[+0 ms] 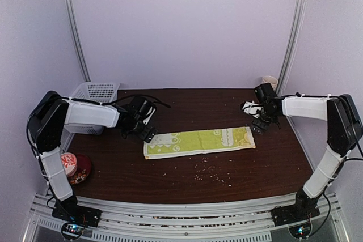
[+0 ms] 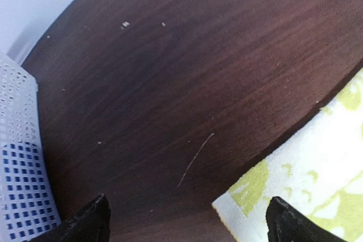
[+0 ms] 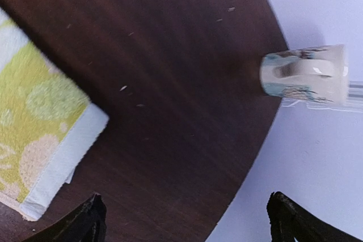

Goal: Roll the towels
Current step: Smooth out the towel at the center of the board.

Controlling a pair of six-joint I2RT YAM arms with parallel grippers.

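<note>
The yellow-green towel (image 1: 198,141) with a pale white pattern lies flat as a long strip across the middle of the table. My left gripper (image 1: 147,132) is open and empty just above the towel's left end; that corner shows in the left wrist view (image 2: 306,185) beside the gripper (image 2: 187,219). My right gripper (image 1: 261,124) is open and empty just past the towel's right end, whose corner shows in the right wrist view (image 3: 39,140), left of the gripper (image 3: 184,219). The blue towel is not in open view; only blue shows through the basket's holes (image 2: 22,191).
A white mesh basket (image 1: 96,92) stands at the back left. A patterned cup (image 1: 270,81) stands at the back right corner, also in the right wrist view (image 3: 303,75). A red pot (image 1: 72,166) sits front left. Crumbs (image 1: 210,171) lie in front of the towel.
</note>
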